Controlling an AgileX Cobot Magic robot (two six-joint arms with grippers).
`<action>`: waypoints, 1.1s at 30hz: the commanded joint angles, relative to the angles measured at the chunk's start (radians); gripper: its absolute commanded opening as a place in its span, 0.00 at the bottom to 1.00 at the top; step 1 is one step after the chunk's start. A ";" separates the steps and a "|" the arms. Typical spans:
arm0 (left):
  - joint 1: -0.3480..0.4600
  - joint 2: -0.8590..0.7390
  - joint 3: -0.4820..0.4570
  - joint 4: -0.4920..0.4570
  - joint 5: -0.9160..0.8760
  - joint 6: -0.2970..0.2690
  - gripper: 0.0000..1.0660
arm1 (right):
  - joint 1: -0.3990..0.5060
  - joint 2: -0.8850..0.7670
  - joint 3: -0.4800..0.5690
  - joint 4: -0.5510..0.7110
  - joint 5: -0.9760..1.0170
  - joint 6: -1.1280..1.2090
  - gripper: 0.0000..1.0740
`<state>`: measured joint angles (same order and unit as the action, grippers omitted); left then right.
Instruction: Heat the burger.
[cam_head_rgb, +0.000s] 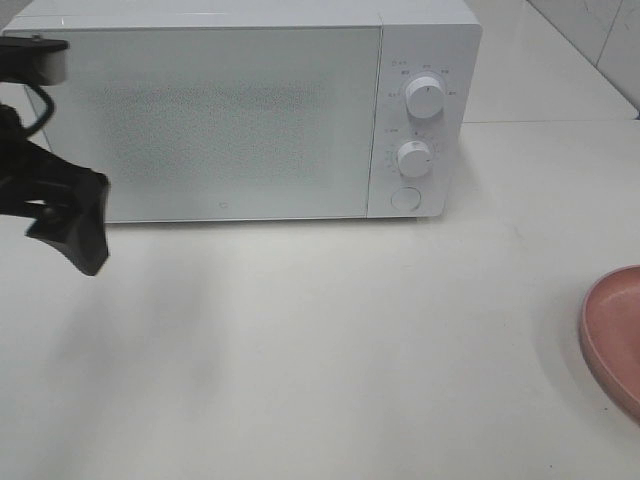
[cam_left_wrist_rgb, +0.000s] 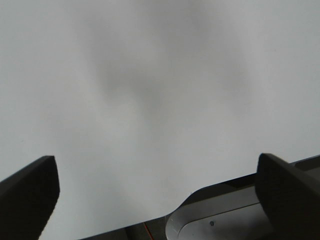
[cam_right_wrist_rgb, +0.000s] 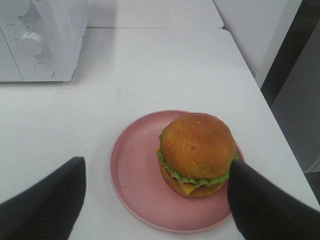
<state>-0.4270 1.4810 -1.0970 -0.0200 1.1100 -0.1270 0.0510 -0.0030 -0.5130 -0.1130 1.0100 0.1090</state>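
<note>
Burger (cam_right_wrist_rgb: 197, 154) sitting on the pink plate (cam_right_wrist_rgb: 135, 175), toward the rim away from the microwave (cam_head_rgb: 240, 110), lettuce and a sliver of cheese showing under the bun; patty hard to make out. In the high view, only a cropped arc of the plate at the right edge, burger out of frame. Right hand (cam_right_wrist_rgb: 155, 205) spread wide high above the table, back from the plate, gripping nothing, absent from the high view. Left hand (cam_left_wrist_rgb: 155, 192) likewise wide and empty, over bare white table (cam_head_rgb: 330, 350), partly cut off at the left edge. Microwave door closed, interior hidden behind frosted glass.
</note>
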 joint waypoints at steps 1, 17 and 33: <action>0.138 -0.062 0.001 -0.016 0.082 0.010 0.94 | -0.006 -0.025 0.002 -0.003 -0.014 -0.008 0.70; 0.518 -0.388 0.317 -0.025 0.008 0.100 0.94 | -0.006 -0.025 0.002 -0.003 -0.014 -0.008 0.70; 0.518 -0.775 0.594 -0.022 -0.072 0.143 0.94 | -0.006 -0.025 0.002 -0.002 -0.014 -0.008 0.70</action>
<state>0.0890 0.7200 -0.5110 -0.0330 1.0580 0.0150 0.0510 -0.0030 -0.5130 -0.1130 1.0100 0.1090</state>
